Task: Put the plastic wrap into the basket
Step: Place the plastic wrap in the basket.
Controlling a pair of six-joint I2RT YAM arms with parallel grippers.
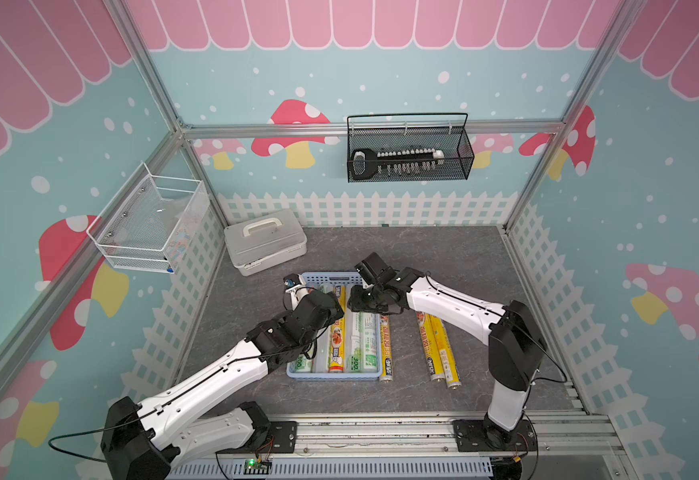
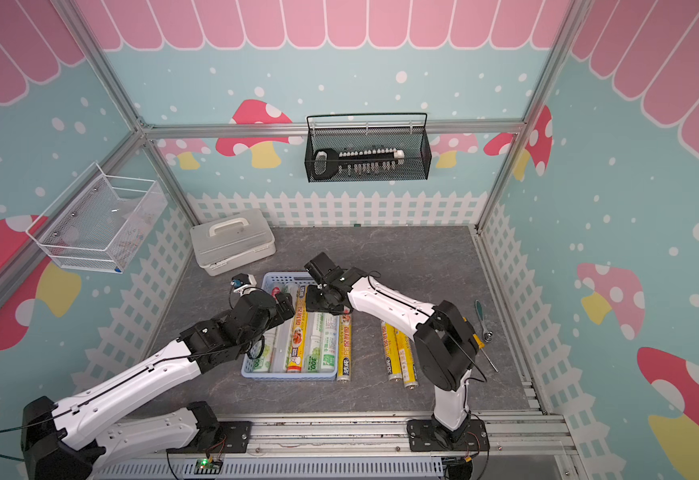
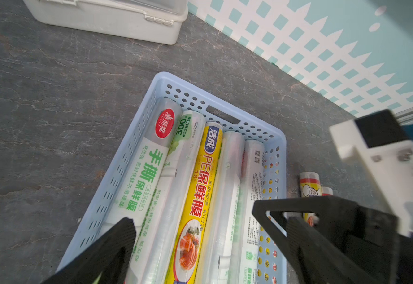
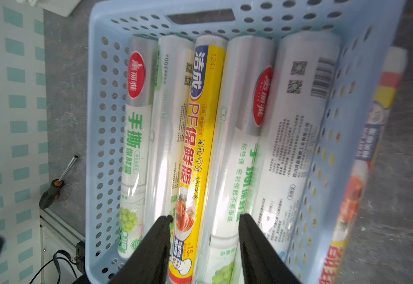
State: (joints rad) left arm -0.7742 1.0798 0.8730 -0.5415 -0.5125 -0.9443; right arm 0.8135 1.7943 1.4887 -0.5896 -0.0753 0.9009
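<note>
Right gripper [image 4: 205,217] hung empty, jaws parted, over the basket [image 4: 92,123]; plastic wrap [image 1: 386,353] at its 3 o'clock wanted a mid-length pinch.

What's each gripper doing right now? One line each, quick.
Left gripper: jaws wide open, holding nothing.
Right gripper: jaws partly open over the rolls in the basket, holding nothing.

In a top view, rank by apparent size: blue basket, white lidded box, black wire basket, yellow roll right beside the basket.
1. blue basket and black wire basket: look about alike; the wire one hangs higher, so unranked.
2. white lidded box
3. yellow roll
</note>
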